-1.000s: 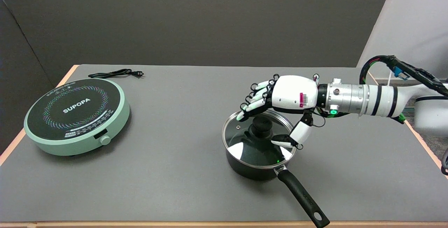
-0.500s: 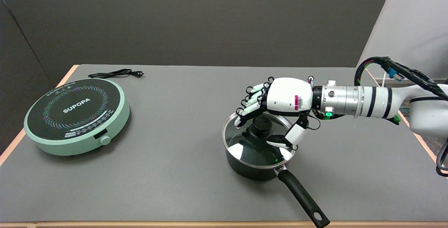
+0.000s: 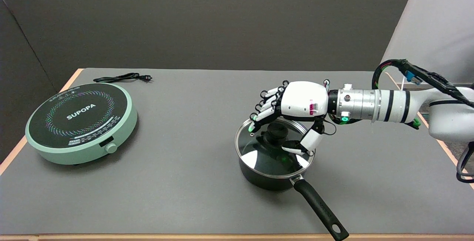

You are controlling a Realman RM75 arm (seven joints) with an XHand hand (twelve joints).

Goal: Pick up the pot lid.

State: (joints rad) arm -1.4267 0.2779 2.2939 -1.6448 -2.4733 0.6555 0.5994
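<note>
A glass pot lid point(image 3: 259, 152) with a steel rim and a black knob point(image 3: 277, 133) sits on a black saucepan point(image 3: 264, 178) right of the table's middle. The pan's long black handle point(image 3: 319, 211) points toward the near right. My right hand point(image 3: 292, 111) hovers over the lid, palm down. Its fingers point(image 3: 264, 109) curve down on the far side of the knob and its thumb point(image 3: 305, 144) reaches in from the near right. The knob lies in the gap between them, and no contact with it shows. The hand holds nothing.
A mint-green induction hob point(image 3: 81, 122) marked SUPOPA stands at the left, with its black power cord point(image 3: 122, 78) coiled behind it. The table's wooden edge point(image 3: 237, 237) runs along the bottom of the view. My right arm point(image 3: 389, 104) stretches in from the right.
My right hand has barely moved over the lid, and the knob still sits between fingers and thumb. The lid and pan have not moved.
</note>
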